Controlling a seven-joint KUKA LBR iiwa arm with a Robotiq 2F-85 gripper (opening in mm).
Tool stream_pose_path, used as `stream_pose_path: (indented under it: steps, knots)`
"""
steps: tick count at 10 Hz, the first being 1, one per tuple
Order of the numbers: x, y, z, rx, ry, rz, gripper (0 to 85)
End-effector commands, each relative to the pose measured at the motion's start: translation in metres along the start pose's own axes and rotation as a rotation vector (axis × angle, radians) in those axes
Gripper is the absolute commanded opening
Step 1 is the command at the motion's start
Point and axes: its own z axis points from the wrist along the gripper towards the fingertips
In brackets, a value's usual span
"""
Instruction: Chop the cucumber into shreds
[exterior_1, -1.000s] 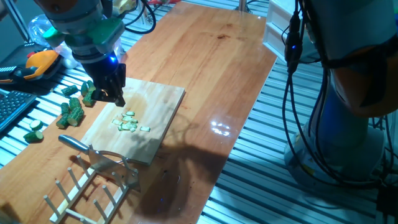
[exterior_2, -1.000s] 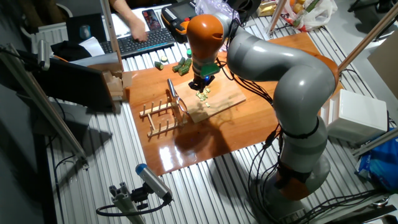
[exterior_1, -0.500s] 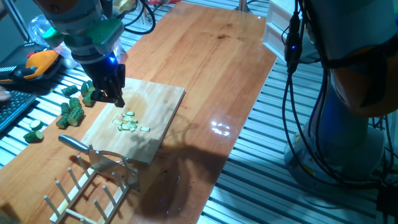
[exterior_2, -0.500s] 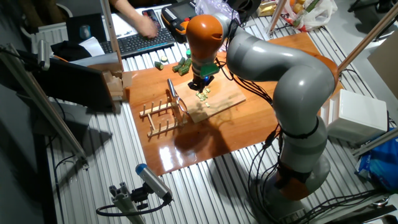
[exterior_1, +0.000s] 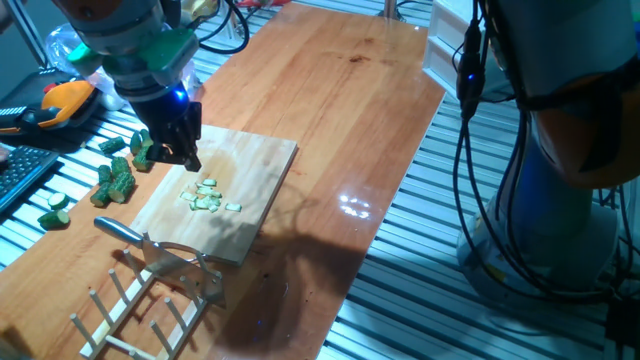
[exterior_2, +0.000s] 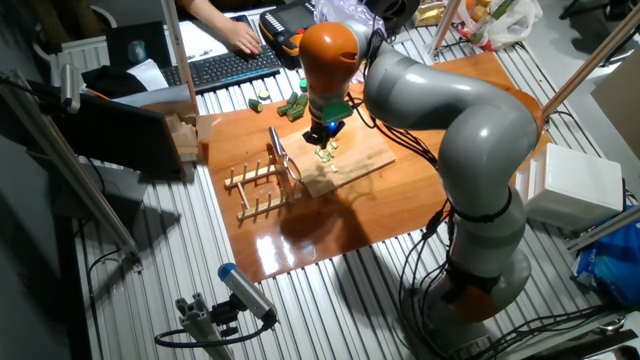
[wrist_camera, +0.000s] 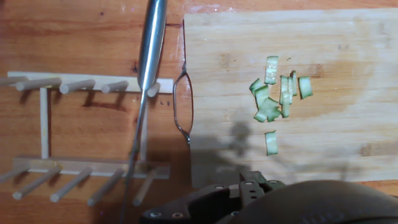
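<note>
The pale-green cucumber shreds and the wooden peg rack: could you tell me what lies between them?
In the hand view, between the shreds and the peg rack lie bare cutting board, the thin wire loop at its edge, and the metal knife handle resting over the rack.

wooden peg rack (wrist_camera: 87, 134), cutting board (wrist_camera: 348, 81)

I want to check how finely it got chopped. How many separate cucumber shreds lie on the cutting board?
About 9 shreds on the cutting board: eight clustered together, some overlapping, and one apart nearer the gripper. The overlaps may hide more.
</note>
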Motion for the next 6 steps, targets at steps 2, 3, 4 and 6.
stream_pose_path:
  steps: [2, 3, 4, 6]
  knots:
    - [-0.0005, 0.0016, -0.0002, 0.004, 0.002, 0.006, 0.0]
    - [-0.0008, 0.0026, 0.0000, 0.002, 0.005, 0.007, 0.0]
    - [-0.0011, 0.0040, 0.0002, -0.001, 0.009, 0.008, 0.0]
    - [-0.0017, 0.0078, 0.0000, -0.009, 0.006, 0.023, 0.0]
